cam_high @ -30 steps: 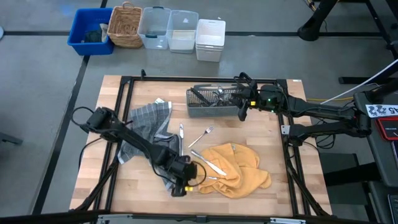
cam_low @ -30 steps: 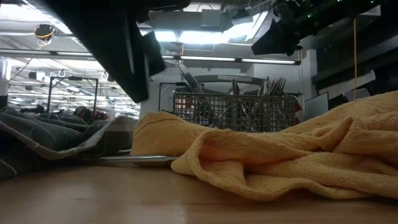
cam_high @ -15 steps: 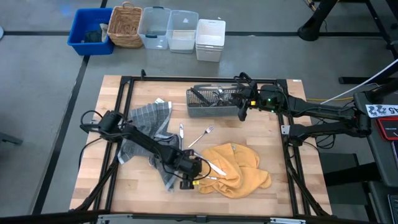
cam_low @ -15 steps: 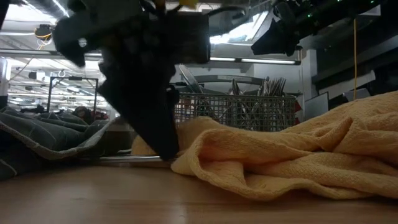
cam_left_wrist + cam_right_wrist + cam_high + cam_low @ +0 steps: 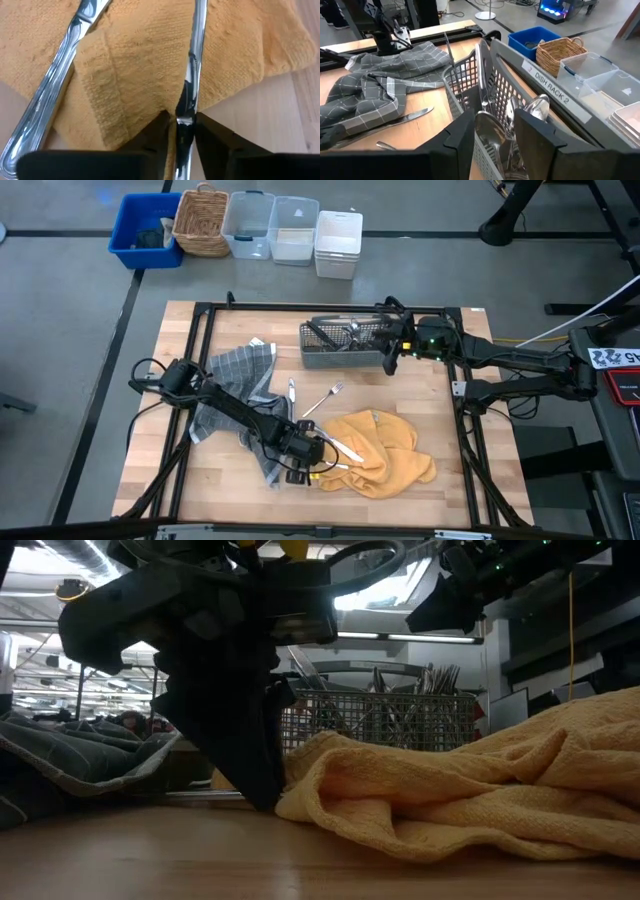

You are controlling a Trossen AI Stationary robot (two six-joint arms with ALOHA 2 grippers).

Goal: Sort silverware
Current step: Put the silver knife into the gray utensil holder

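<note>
My left gripper is down at the left edge of the orange towel, its fingers closed on a slim piece of silverware that lies across the towel's edge. A second piece lies beside it on the towel. A fork and a knife lie flat on the wood. The grey mesh caddy holds several upright pieces. My right gripper hangs open above the caddy's right end, with nothing between its fingers. My left gripper pinches the silver piece's shaft between its two fingers, one on each long side. The fingers come steeply from above, slanting toward the towel. The piece still lies flat, its far part on the orange towel and its near part over the wood.
A grey checked cloth lies crumpled left of centre, under my left arm. A black frame borders the table. Beyond the far edge stand a blue bin, a wicker basket and clear and white tubs.
My left gripper has come down from well above the table to the wood at the towel's left edge, shifting a little toward the towel and rolling as it sank. The towel's left edge has been pushed and rumpled; the silverware lies as before.
</note>
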